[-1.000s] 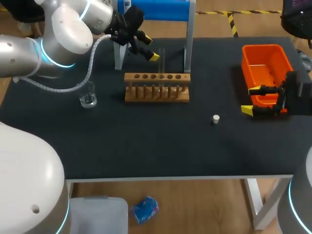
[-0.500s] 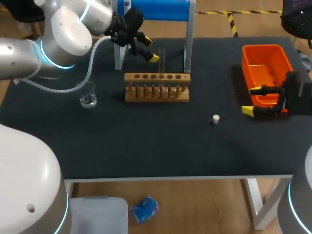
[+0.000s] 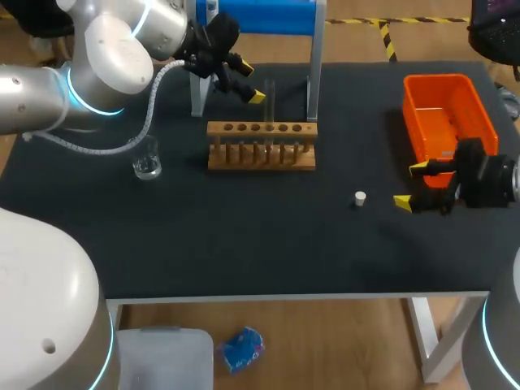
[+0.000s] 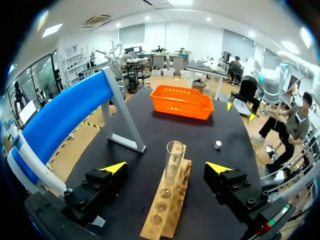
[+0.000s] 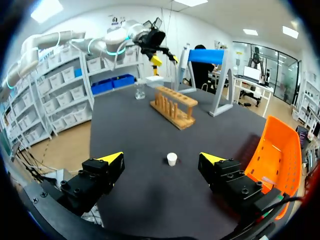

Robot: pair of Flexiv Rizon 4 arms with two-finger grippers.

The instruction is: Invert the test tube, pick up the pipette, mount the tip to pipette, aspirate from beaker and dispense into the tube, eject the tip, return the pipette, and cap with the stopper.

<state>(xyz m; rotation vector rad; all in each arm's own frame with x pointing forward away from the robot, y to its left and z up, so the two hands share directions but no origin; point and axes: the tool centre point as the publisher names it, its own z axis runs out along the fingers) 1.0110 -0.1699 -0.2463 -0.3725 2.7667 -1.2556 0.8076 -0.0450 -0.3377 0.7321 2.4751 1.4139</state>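
Observation:
A clear test tube (image 3: 270, 96) stands upright in the wooden rack (image 3: 262, 148). My left gripper (image 3: 250, 80) hangs open just left of the tube's top. In the left wrist view the test tube (image 4: 174, 156) rises between the wide-apart fingers of the left gripper (image 4: 166, 167), touching neither. The small white stopper (image 3: 360, 197) lies on the black mat. My right gripper (image 3: 410, 185) is open to its right, low over the mat. In the right wrist view the stopper (image 5: 172, 159) lies ahead of the right gripper (image 5: 161, 158). A glass beaker (image 3: 147, 166) stands left of the rack.
An orange basket (image 3: 475, 106) sits at the table's right, just behind my right gripper. A blue stand on grey legs (image 3: 313, 77) rises behind the rack. The mat's front half is bare around the stopper.
My right gripper has moved down a little. The left arm has stayed put.

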